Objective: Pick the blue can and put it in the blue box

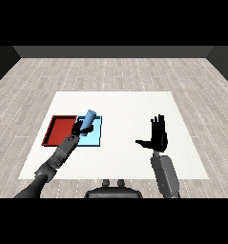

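Left hand point(78, 127) is curled round the lower part of the blue can point(89, 118), holding it over the blue tray point(95, 138). From that hand the can sticks up and leans away to the right, its top end clear of the fingers. How much of the can's base the fingers cover is hard to say, since the black hand hides that end. No label or writing can be made out on the can. Whether the can touches the tray floor cannot be told; the hand blocks the spot beneath it.

Just below and to the right of the hand lies the bare part of the blue tray; its near left corner is hidden behind the wrist and forearm. Directly left of the hand sits the red tray point(58, 130), side by side with the blue one, its right edge partly covered by the hand.

Well apart to the right, the right hand point(158, 136) stands upright over the white worktop point(125, 105), fingers straight and spread, thumb stuck out to the left, holding nothing. Both forearms are cut off at the lower edge of the view.
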`<action>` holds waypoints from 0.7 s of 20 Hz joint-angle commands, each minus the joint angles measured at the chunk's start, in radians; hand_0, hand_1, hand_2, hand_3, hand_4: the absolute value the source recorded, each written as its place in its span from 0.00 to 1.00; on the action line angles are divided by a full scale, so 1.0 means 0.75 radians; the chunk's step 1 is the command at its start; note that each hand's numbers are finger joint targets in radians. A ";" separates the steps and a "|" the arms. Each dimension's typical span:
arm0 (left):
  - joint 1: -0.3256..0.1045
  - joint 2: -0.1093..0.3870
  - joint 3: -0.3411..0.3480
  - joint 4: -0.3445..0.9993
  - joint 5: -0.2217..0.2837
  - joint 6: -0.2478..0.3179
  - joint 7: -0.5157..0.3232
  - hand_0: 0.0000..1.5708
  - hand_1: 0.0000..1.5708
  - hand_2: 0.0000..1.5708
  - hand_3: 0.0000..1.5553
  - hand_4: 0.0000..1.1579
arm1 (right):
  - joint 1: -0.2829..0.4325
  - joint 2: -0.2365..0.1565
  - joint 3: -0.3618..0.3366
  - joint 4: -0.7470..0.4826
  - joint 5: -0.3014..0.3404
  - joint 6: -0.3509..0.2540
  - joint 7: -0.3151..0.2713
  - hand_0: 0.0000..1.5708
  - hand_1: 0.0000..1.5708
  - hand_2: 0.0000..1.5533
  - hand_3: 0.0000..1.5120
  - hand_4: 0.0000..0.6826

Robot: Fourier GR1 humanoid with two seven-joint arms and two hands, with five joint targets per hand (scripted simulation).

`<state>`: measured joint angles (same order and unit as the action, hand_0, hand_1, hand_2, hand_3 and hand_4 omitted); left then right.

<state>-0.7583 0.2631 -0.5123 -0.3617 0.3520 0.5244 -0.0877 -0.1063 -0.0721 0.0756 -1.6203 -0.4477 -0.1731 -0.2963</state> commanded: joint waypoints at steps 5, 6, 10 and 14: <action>-0.062 -0.187 0.052 0.383 -0.022 0.062 0.094 0.84 0.84 0.73 0.13 0.65 | -0.045 -0.026 -0.059 0.170 -0.009 0.071 -0.051 0.00 0.00 0.00 0.00 0.00; -0.146 -0.120 0.101 0.398 0.012 0.007 0.130 0.88 0.88 0.77 0.00 0.65 | -0.052 -0.035 -0.072 0.084 -0.012 0.012 0.010 0.00 0.00 0.00 0.00 0.00; -0.128 -0.168 0.182 0.416 0.055 0.018 0.097 0.74 0.74 0.65 0.00 0.59 | 0.001 -0.020 -0.053 0.111 0.003 0.056 -0.034 0.00 0.00 0.00 0.00 0.00; -0.142 -0.086 0.141 0.478 -0.006 -0.131 0.111 0.00 0.00 0.00 0.00 0.00 | -0.027 -0.010 -0.096 0.176 -0.009 0.066 -0.081 0.00 0.00 0.00 0.00 0.00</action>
<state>-0.8446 0.1701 -0.4109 -0.0491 0.3625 0.4806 -0.0257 -0.1302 -0.0861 0.0207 -1.5169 -0.4478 -0.1368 -0.3316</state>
